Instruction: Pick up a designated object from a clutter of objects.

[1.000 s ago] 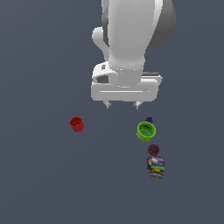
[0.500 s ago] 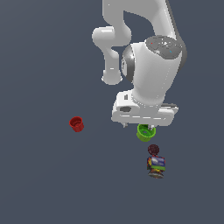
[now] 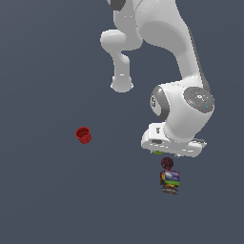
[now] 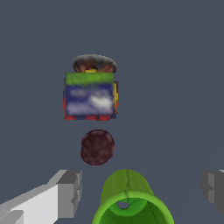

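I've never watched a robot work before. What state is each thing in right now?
gripper: open, holding nothing.
green cup: standing upright between the fingers.
maroon ball: resting free, untouched.
multicoloured can: lying just beyond the ball.
red cup: upright, far from the rest.

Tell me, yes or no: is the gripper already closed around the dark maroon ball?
No. In the wrist view the dark maroon ball lies free beside the multicoloured can, ahead of the open gripper, which straddles the green cup.
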### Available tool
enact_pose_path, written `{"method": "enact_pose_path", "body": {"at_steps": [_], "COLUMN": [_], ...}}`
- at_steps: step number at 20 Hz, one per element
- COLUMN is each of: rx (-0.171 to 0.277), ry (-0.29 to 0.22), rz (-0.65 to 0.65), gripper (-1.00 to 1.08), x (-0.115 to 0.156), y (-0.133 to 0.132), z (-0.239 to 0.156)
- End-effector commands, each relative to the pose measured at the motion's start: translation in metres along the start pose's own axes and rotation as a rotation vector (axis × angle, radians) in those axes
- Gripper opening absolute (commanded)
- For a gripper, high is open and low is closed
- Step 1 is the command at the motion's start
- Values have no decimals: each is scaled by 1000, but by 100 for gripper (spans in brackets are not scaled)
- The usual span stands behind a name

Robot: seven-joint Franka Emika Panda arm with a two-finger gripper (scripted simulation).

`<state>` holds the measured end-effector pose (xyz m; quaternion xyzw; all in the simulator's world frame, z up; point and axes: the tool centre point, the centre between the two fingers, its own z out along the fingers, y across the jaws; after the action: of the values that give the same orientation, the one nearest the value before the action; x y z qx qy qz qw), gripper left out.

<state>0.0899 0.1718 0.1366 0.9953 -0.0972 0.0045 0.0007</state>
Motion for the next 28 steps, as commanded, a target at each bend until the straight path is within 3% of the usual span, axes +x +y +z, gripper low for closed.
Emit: {"method": "enact_pose_path", "body": {"at_steps": [1, 10, 17, 28], "rx": [0, 0, 0, 0], "ry": [-2, -9, -10, -9], "rz": [20, 55, 54, 57], "gripper": [100, 100, 100, 100], "x": [-2, -9, -10, -11], "y": [-14, -40, -41, -42], "z": [18, 55, 61, 107]}}
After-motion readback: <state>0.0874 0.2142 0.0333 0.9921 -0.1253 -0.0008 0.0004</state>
